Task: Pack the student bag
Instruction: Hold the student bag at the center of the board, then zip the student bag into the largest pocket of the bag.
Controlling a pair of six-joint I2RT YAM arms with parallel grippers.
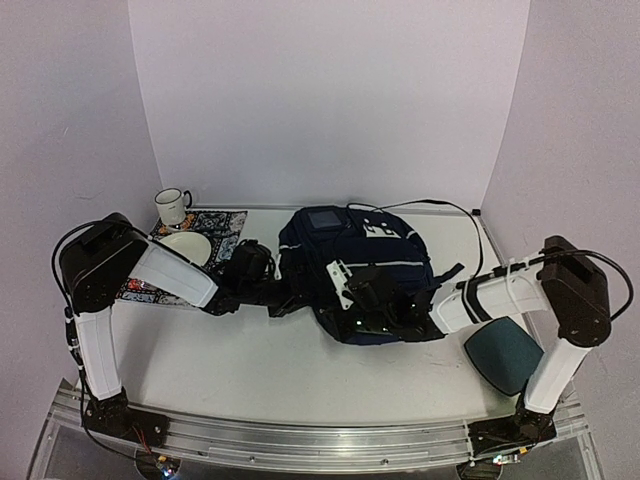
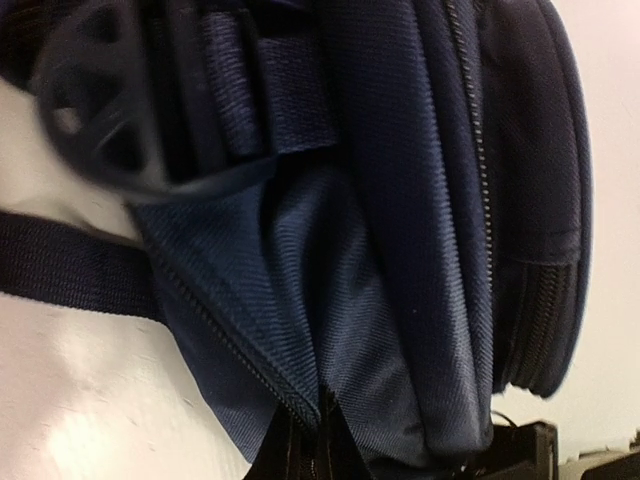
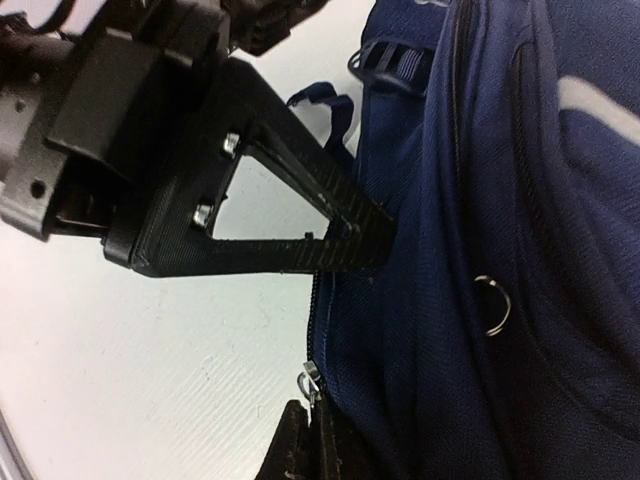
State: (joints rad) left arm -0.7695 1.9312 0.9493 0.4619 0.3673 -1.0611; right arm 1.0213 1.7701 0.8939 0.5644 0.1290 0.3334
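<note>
Student bag (image 1: 310,255) lies mid-table, between both arms. Left gripper (image 2: 318,445) at bag's left near edge: jaws pressed together, pinching fold of navy fabric along zip line. Right gripper (image 3: 310,440) at bag's near right edge: jaws likewise clamped tight on fabric beside zip, small metal ring just by fingertips. Far left: mug (image 1: 172,205), plate (image 1: 186,247) on patterned mat (image 1: 222,225). Near right: teal pad (image 1: 503,355), apart from bag.

Cloth of student bag (image 1: 350,265): woven navy, matt, finely ribbed. Small ring (image 3: 493,305) on it: shiny metal. White table (image 1: 270,370): smooth, matt. White mug (image 1: 172,205): glossy.
</note>
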